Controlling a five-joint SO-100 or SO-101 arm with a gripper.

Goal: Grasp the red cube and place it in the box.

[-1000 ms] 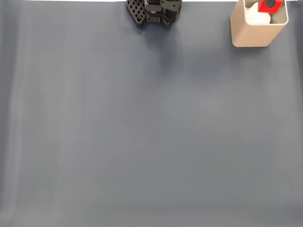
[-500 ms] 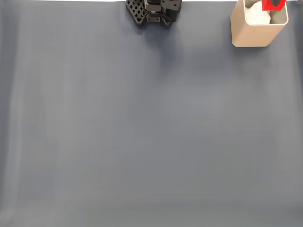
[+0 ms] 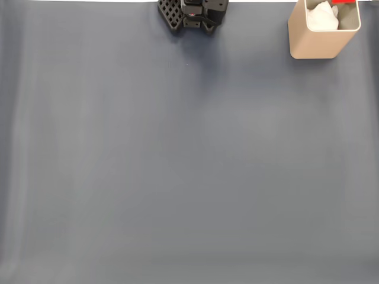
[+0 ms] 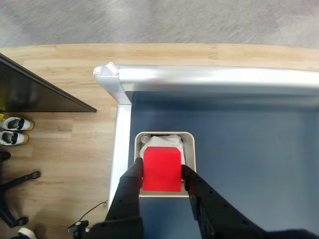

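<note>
In the wrist view my gripper [image 4: 161,172] is shut on the red cube [image 4: 161,163], its two black fingers [image 4: 130,185] pressed against the cube's left and right faces. The cube hangs directly above the open top of the beige box [image 4: 190,141], covering most of the opening. In the fixed view the box [image 3: 320,42] stands at the table's top right corner. A thin strip of the red cube [image 3: 343,2] shows at the top edge of that view, above the box's far rim.
Crumpled white material [image 3: 323,16] lies inside the box. A black open gripper shows at the top middle of the grey-blue table [image 3: 189,154]. In the wrist view the box stands close to the table's silver corner rail [image 4: 120,124], with wooden floor beyond it.
In the fixed view the held red cube has slid upward over the box toward the top edge. Just a red strip is left in view, and the grey finger has gone out of frame.
</note>
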